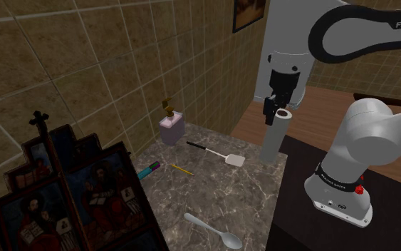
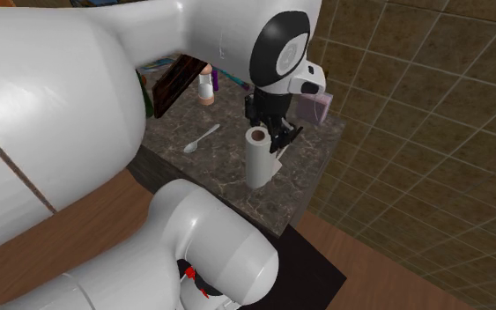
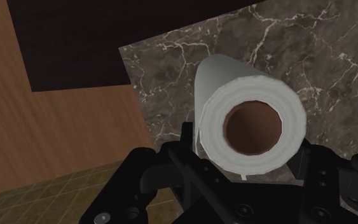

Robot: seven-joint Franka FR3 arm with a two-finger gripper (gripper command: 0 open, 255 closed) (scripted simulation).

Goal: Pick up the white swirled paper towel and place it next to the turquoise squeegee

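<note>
Closest to me is the hand [image 3: 246,144], its black fingers pinching the top of the roll [image 3: 250,86] from either side, so that I look straight down into the brown core. The shoulder view shows the roll hanging upright under the hand at the near edge of the desk [image 1: 220,192], just beside the stand [image 1: 295,214]; I cannot tell whether its foot is clear of the marble. I judge the grasp made and the carry the step in hand. The squeegee [image 1: 149,171], which I take to be the turquoise thing, lies well apart across the desk, partly tucked behind the painted panel [image 1: 63,196], with a yellow pencil [image 1: 181,170] just beside it and a white spatula [image 1: 216,152] between it and the roll. Next I want a lift, enough to be sure the roll is free, then a sweep up and to the shoulder view's left over the spatula and pencil. The bare patch near the squeegee is narrow, so I would set the roll down upright there, close but not touching, clear of the panel, and only then spread the fingers. The spoon [image 1: 213,230] lies off that path.
</note>
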